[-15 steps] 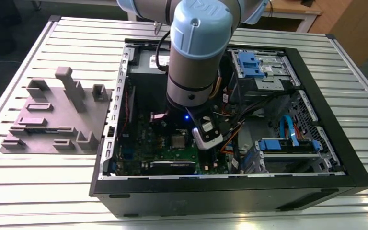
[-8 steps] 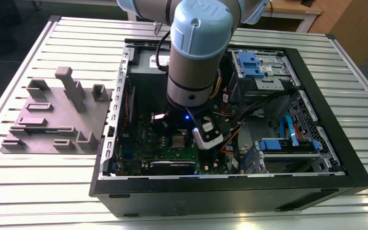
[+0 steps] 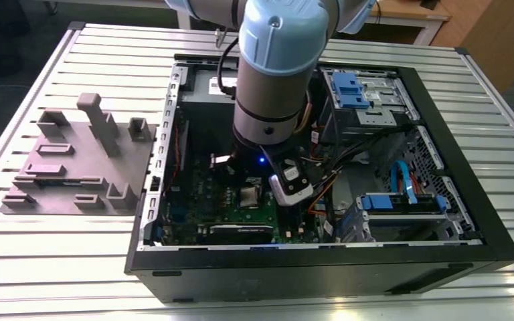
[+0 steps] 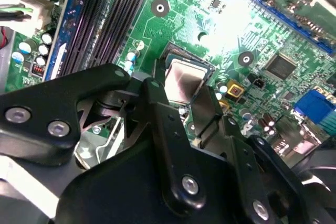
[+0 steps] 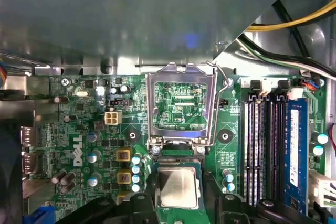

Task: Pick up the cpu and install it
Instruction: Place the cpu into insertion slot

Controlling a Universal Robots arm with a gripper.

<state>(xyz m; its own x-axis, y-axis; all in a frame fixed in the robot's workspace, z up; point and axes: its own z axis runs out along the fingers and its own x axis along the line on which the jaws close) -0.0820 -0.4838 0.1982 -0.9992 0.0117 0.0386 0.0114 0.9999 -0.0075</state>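
One pincer [image 5: 178, 195] sits nearest in both wrist views, its black linkage down over the one cpu [image 5: 178, 186]. Whether it clamps the chip or stands loose of it, I cannot tell.

The cpu, a silver square with a thin darker rim, lies flat in the single socket [image 5: 178, 160] of the green motherboard [image 5: 79, 129]. In the second wrist view it shows as the same pale square [image 4: 185, 80], just past the black linkage.

Just beyond the socket, its one metal load frame [image 5: 149, 108] stands swung up and open, and the board shows through its square window. One wire lever [image 5: 220, 74] runs along the frame's side.

Further out on the board are one white four-hole connector [image 5: 112, 117], three gold square parts [image 5: 123, 155] one behind the other, and a bank of dark memory slots [image 5: 262, 145] with one blue strip [image 5: 295, 150] beside them. One yellow cable [image 5: 294, 22] crosses the far corner.

In the exterior view, the single arm [image 3: 275, 67] reaches straight down into one open black computer case [image 3: 328, 267] lying on its side. Two blue drive brackets [image 3: 351, 90] sit in the case toward the exterior view's right.

One grey block tray [image 3: 78, 167] lies beside the case on the exterior view's left, near it but apart. Both rest on the slatted metal bench [image 3: 61, 254].
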